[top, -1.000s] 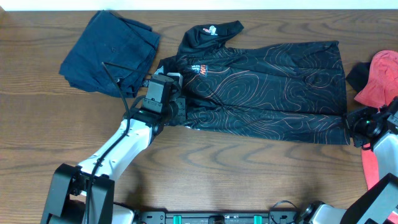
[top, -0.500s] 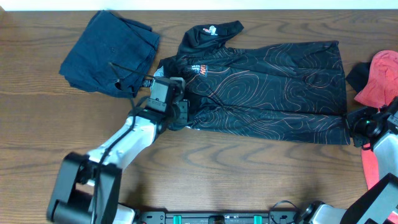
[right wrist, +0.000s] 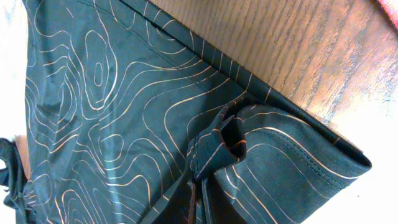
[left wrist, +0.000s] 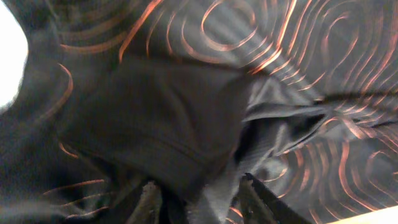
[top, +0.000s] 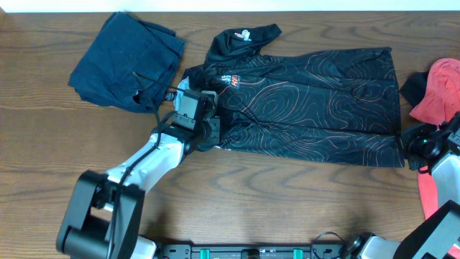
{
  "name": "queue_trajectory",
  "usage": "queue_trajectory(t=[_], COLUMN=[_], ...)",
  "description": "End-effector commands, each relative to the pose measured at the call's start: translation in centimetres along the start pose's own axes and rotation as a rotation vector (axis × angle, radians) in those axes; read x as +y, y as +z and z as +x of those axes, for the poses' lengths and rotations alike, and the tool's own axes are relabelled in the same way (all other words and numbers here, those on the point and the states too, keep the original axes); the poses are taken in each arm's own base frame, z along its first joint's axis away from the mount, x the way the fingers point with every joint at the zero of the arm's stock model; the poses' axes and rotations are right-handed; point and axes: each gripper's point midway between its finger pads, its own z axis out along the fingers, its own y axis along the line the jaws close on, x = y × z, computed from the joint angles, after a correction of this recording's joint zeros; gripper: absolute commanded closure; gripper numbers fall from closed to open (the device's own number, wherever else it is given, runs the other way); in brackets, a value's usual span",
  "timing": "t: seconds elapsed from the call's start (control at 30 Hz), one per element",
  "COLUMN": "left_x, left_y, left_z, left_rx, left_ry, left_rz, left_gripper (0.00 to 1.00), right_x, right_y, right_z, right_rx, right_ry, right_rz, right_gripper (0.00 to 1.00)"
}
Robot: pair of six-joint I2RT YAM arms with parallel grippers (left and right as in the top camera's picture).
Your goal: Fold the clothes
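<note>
Over jersey point(top: 309, 101) sleeve, left end effector point(left wrist: 199, 196) now parted; right end effector point(right wrist: 198, 186) clamped on jersey.

A black jersey point(right wrist: 118, 106) patterned with thin orange and white contour lines fills the left and middle of the view, lying flat on a brown wooden counter point(right wrist: 311, 56). Its stitched hem runs on a slant from the top middle down to the lower right, where the corner is folded over on itself. Low in the middle, the right pincer point(right wrist: 198, 182) is closed on a pinch of the cloth, which puckers up into a small raised knot with creases fanning out from it. A sliver of red cloth point(right wrist: 390, 4) shows in the top right corner.
</note>
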Motion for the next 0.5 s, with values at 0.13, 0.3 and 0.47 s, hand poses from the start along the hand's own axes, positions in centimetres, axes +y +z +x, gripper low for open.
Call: queue_trajectory(t=[0.13, 0.3, 0.47], left_x=[3.0, -0.2, -2.6], left_y=[-1.6, -1.2, -0.8], left_z=[-0.7, -0.5, -0.8], left_rx=[-0.016, 0.002, -0.024], left_ry=[0.003, 0.013, 0.092], left_rz=[-0.198, -0.028, 0.027], left_gripper=[0.51, 0.52, 0.52], right_x=[0.4, 0.4, 0.4], right_y=[0.1, 0.1, 0.1], right_z=[-0.1, -0.2, -0.1], right_rx=[-0.005, -0.006, -0.005], right_ry=[-0.001, -0.001, -0.001], right_rz=[0.0, -0.001, 0.0], right_gripper=[0.95, 0.95, 0.95])
